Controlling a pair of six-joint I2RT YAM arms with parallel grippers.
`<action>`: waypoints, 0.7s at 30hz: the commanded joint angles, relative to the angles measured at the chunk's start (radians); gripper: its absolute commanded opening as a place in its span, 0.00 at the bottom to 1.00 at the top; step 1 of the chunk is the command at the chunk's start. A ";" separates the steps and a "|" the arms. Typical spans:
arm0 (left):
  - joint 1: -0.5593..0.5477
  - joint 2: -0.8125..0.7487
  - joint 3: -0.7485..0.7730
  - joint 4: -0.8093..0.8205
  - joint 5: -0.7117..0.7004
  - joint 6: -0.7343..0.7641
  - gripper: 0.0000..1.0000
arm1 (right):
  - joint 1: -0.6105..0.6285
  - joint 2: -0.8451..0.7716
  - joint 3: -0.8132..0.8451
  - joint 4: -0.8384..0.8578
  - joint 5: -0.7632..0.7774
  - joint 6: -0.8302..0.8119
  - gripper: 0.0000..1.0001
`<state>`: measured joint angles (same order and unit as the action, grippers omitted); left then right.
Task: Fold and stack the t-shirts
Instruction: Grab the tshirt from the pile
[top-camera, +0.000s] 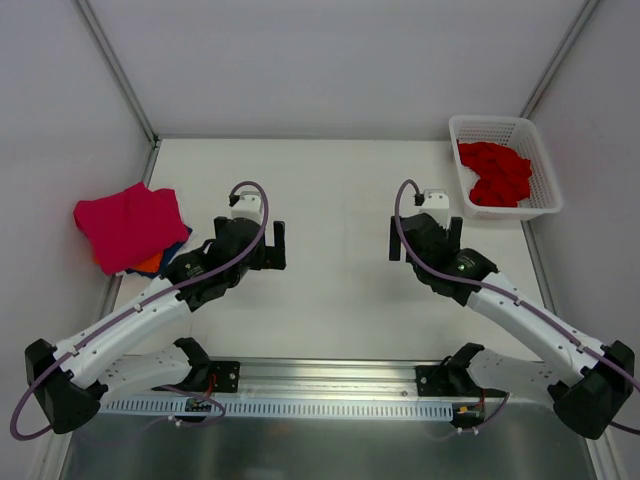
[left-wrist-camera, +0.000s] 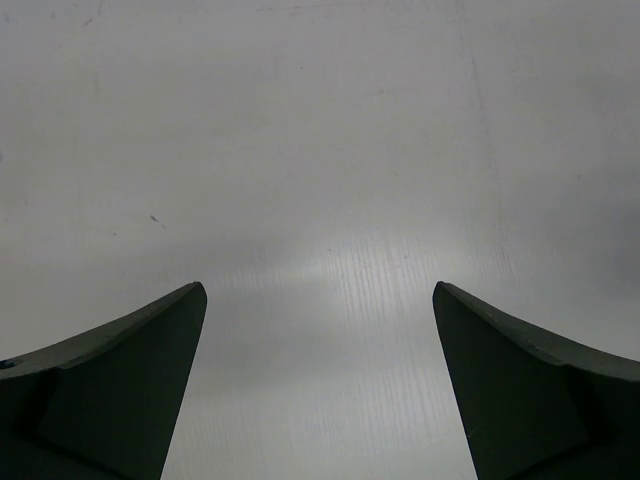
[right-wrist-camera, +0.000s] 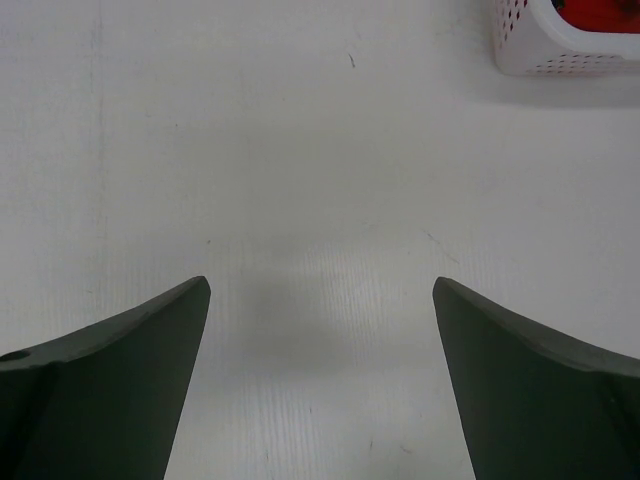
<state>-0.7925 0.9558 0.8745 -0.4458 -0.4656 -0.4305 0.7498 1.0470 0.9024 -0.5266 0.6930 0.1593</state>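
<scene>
A pile of folded t-shirts lies at the table's left edge: a magenta-pink t-shirt (top-camera: 128, 224) on top, with orange (top-camera: 150, 263) and dark blue (top-camera: 178, 243) cloth peeking out beneath. A crumpled bright red t-shirt (top-camera: 497, 174) fills the white mesh basket (top-camera: 540, 178) at the far right. My left gripper (top-camera: 277, 245) hovers open over bare table just right of the pile. My right gripper (top-camera: 425, 240) is open too, left of and nearer than the basket. In both wrist views the dark fingers (left-wrist-camera: 130, 390) (right-wrist-camera: 530, 385) stand wide apart with nothing between them.
The basket's corner (right-wrist-camera: 560, 45) shows at the top right of the right wrist view. Metal frame posts rise at the back corners, and grey walls close in on three sides. A rail with the arm bases (top-camera: 320, 395) runs along the near edge.
</scene>
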 joint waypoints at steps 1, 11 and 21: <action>-0.005 0.012 0.024 0.022 -0.007 -0.019 0.99 | -0.009 -0.050 -0.026 0.049 0.028 -0.030 1.00; -0.005 0.005 0.000 0.038 -0.030 -0.007 0.99 | -0.476 0.200 0.104 0.220 -0.349 -0.118 0.91; -0.001 -0.022 -0.051 0.067 -0.073 0.062 0.99 | -0.641 0.761 0.654 0.243 -0.095 -0.454 0.98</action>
<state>-0.7921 0.9550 0.8383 -0.4118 -0.4915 -0.4061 0.1234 1.7485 1.3987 -0.2955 0.4770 -0.1535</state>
